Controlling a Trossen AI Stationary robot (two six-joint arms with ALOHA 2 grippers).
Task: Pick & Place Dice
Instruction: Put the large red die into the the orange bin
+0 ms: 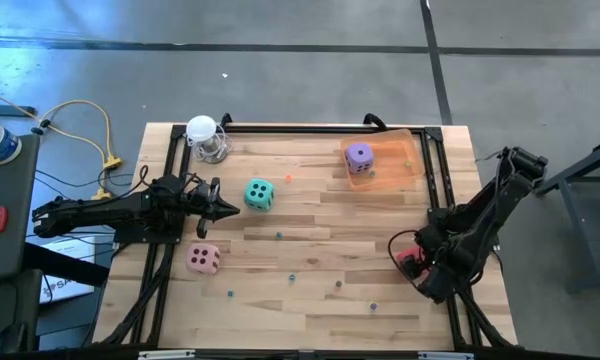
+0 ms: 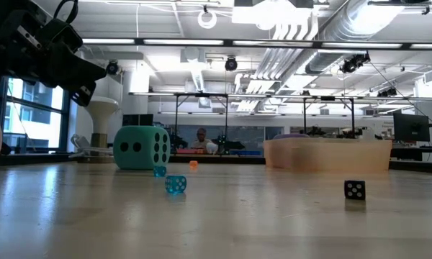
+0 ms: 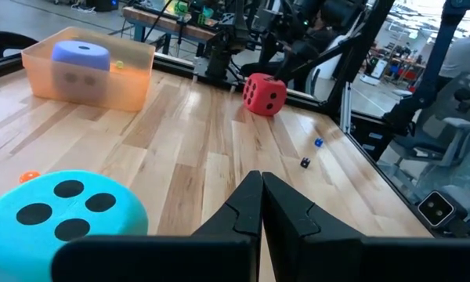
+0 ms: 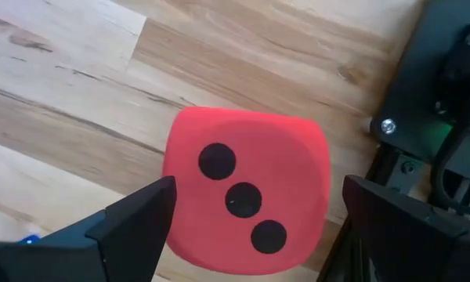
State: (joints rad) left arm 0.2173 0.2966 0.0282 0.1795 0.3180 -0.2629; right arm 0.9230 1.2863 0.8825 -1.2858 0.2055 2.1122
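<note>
Bench: pale wooden bench (image 1: 310,270) scattered with tiny dice.
Left gripper: left gripper (image 1: 230,206) clenched empty, just beside the teal die (image 1: 259,195).
Right gripper: right gripper (image 4: 251,215) spread wide around the red die (image 4: 247,190), at the bench's right edge; contact unclear.
Purple die: purple die (image 1: 359,158) sits inside the orange bin (image 1: 405,165).
Pink die: pink die (image 1: 203,258) near the left arm, cut off in the low view.

light: bright, from ceiling lamps (image 2: 288,29) at 12 o'clock | shadows: soft, small | glare: pale shine on tabletop (image 2: 223,216) | blur: near teal die (image 3: 63,219) fuzzy
</note>
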